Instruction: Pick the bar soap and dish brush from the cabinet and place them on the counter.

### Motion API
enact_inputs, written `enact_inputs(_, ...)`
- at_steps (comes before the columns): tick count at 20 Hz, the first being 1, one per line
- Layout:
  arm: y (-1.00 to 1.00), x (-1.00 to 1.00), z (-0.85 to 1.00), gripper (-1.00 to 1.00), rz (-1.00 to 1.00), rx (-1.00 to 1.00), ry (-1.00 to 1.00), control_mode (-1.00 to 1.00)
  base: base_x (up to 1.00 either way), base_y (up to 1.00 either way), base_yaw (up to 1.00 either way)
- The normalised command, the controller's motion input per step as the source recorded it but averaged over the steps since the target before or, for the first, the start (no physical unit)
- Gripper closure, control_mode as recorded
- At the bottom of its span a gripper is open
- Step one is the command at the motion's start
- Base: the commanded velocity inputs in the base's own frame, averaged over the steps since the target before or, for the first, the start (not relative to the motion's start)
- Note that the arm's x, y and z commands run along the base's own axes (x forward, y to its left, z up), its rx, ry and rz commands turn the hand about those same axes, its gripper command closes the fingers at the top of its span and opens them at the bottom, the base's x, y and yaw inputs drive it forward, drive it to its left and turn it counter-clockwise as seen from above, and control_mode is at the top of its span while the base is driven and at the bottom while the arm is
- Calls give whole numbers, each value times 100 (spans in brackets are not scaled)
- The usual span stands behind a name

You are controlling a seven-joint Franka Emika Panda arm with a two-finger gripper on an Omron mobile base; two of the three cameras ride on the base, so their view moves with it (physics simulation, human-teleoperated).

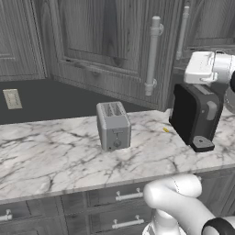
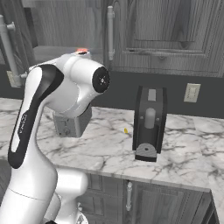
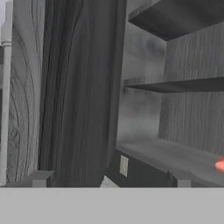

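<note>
The bar soap (image 3: 221, 165) was seen as an orange-red patch at the right edge of the hand view, lying on the lowest shelf (image 3: 175, 155) of the open cabinet (image 3: 188, 113); in the right base view a sliver of it (image 2: 82, 50) showed just above the arm's shoulder, at the upper left of the frame. The dish brush could not be made out in any of the pictures.

The tool (image 3: 109, 183) was presented at the bottom of the hand view as two grey finger tips (image 3: 40, 179) standing well apart with nothing between them, so it was judged to be released and empty. It was pointed at the cabinet's opening beside the swung-out door (image 3: 74, 92), probably so that the shelf could be reached from the front, with the soap off to the right of its line.

Below, the bench (image 1: 55, 151) carried a toaster (image 1: 113, 125) at the middle of the left base view, a black coffee machine (image 1: 195, 117) at the right, and a tiny yellow speck (image 1: 165, 130) between them. Bare marble was left at the lower left, where things could be set down. Neither thing had yet been fetched, by this judgement.
</note>
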Motion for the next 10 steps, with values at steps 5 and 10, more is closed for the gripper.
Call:
enact_inputs(5,6,47,-16,-100,0,0,0,-100,0,0,0)
enact_inputs(10,24,-3,-6,-100,5,0,1,-100,0,0,0)
